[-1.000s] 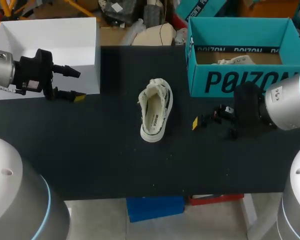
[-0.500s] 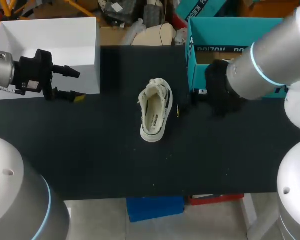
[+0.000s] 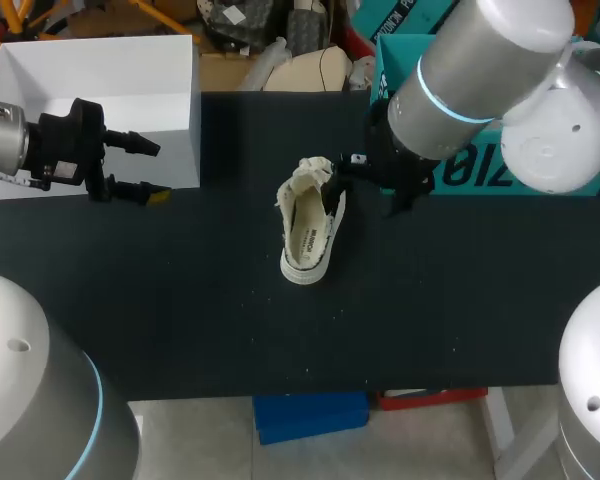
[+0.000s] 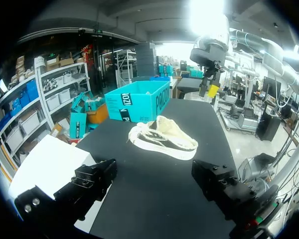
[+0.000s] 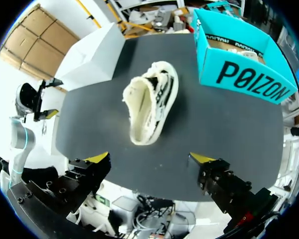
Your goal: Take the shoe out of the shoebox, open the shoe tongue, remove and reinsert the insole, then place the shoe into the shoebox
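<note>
A cream and black shoe [image 3: 310, 225] stands upright on the black table [image 3: 180, 300], heel toward the front edge, its insole showing. My right gripper [image 3: 345, 180] hangs open above the shoe's tongue end. In the right wrist view the shoe [image 5: 149, 102] lies ahead of the open right gripper [image 5: 149, 158], nothing between the fingers. My left gripper [image 3: 155, 172] stands open at the left, in front of a white box, far from the shoe [image 4: 162, 139]. The teal shoebox [image 3: 475, 170] at the back right is largely hidden by my right arm; it shows whole in the right wrist view [image 5: 239, 55].
An open white box [image 3: 100, 90] stands at the back left corner, just behind my left gripper [image 4: 157, 184]. The teal shoebox [image 4: 137, 102] holds something pale [image 5: 239, 52]. Bare black tabletop lies in front of and beside the shoe.
My right arm has swung from the right side of the table leftward to the shoe's tongue end, now covering much of the teal box. Left arm and shoe are unchanged.
</note>
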